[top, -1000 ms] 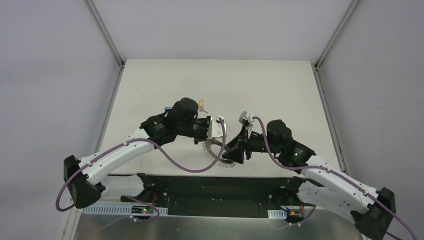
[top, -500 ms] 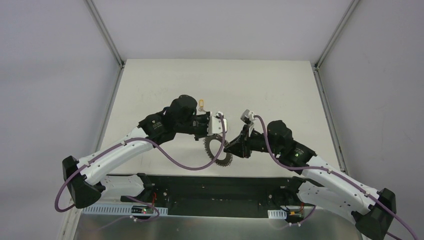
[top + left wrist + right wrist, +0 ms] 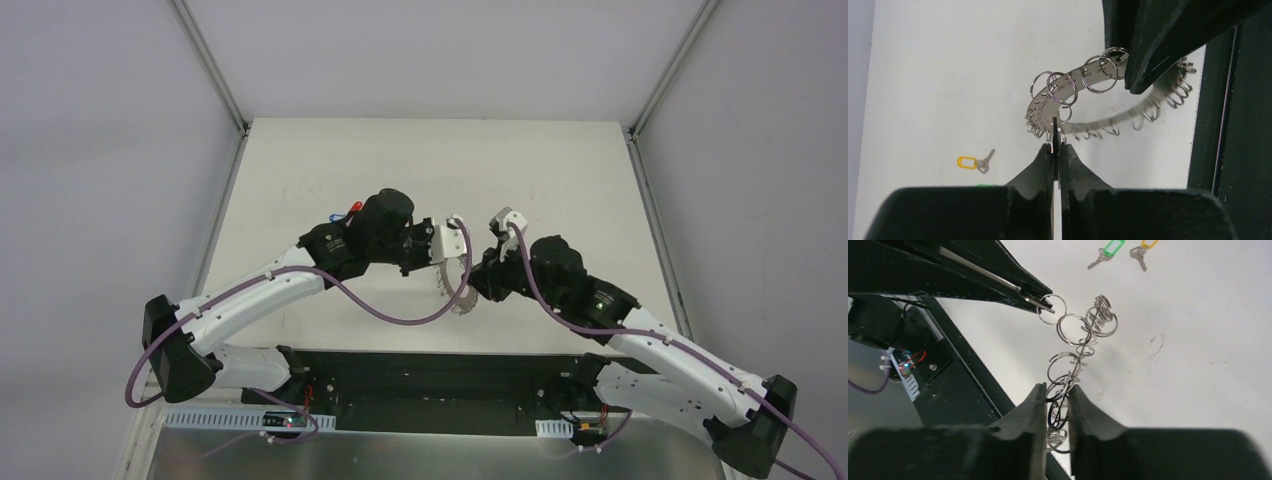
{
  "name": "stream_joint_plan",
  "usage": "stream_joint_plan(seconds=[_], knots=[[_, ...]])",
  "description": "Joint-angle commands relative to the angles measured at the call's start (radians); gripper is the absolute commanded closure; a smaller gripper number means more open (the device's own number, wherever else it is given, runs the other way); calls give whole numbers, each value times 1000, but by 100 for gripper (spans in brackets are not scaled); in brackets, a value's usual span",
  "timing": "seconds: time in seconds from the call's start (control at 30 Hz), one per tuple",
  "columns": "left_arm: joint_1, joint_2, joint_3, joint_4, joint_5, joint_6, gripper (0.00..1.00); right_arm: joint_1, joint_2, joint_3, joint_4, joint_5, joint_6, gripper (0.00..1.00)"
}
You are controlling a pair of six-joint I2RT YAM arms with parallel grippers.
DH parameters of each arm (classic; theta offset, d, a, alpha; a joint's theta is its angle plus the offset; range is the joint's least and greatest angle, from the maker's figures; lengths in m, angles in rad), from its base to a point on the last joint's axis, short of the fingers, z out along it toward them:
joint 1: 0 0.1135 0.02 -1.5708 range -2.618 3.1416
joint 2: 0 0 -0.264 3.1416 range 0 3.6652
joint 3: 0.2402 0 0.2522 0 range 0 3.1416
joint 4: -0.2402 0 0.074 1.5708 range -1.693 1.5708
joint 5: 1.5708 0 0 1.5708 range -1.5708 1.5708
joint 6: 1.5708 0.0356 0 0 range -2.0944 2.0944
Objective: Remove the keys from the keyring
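Silvery, gear-edged keyring (image 3: 1074,81) bristling with wire loops: left gripper (image 3: 1056,147) pinches one loop tight, right gripper (image 3: 1055,394) is slightly open around its band.

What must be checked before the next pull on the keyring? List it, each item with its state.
1. Grip of the left hand on a small loop: ok, fingers shut on it.
2. Grip of the right hand on the keyring: not ok, fingers slightly open around its looped rim.
3. The keyring spans between both hands, tilted on edge: ok.
4. The keyring is off the table: ok, it is held up in the air.
5. Keys left on the loops: cannot tell; none on the loops in view, the far side is blurred.
6. The loose yellow-tag key and green-tag key lie apart from the keyring: ok.
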Motion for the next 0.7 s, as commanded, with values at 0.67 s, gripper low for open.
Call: stream_joint_plan(seconds=[0.67], knots=[[0, -129, -176, 271, 163, -16, 100, -8, -123, -19, 61, -65, -120, 54]])
